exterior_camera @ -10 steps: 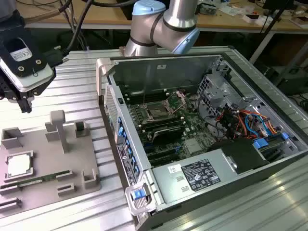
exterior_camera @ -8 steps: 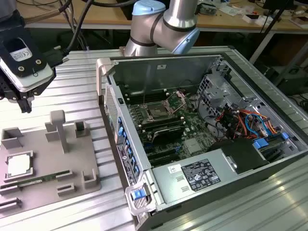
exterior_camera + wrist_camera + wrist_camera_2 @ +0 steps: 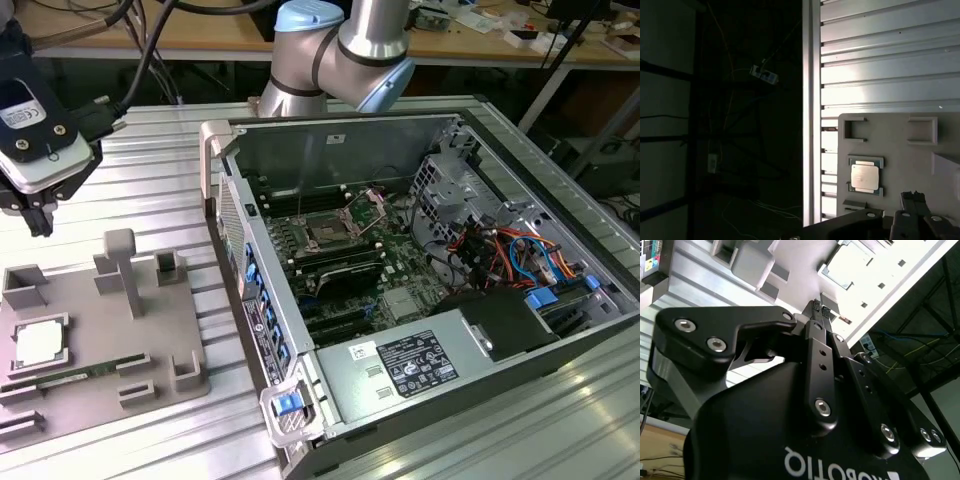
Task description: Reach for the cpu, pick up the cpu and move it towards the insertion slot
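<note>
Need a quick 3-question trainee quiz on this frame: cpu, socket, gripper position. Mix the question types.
1. True or false: the cpu lies in the grey tray, apart from the gripper.
2. Where is the insertion slot? A: on the grey tray. B: inside the open computer case. C: under the cpu.
3. Fill in: in the exterior view, the gripper hangs above the tray, on the exterior view's ____ of the computer case.

Key: 1 true; 2 B; 3 left.
</note>
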{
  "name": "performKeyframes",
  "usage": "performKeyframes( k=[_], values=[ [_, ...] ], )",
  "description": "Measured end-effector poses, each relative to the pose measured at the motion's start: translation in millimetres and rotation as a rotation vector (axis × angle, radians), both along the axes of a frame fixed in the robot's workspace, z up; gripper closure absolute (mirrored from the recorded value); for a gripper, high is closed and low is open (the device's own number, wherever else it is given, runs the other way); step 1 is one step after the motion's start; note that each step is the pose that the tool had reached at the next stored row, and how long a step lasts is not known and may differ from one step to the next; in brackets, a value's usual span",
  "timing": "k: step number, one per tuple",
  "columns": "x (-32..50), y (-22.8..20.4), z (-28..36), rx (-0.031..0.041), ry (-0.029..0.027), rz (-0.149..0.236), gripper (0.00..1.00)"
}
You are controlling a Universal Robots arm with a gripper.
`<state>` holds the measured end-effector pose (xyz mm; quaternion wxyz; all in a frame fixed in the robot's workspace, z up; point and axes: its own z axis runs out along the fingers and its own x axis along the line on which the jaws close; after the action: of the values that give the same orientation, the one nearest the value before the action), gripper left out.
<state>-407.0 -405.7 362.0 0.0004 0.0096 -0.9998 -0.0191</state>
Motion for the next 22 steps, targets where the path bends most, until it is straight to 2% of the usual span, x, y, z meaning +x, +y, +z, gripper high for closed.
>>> performKeyframes(
  k=[11, 22],
  values=[
    [-5.3, 0.1, -0.3, 0.0001, 0.0, 0.0, 0.89],
    [-24.4, 0.0, -0.9, 0.0001, -0.0001, 0.0, 0.89]
  ],
)
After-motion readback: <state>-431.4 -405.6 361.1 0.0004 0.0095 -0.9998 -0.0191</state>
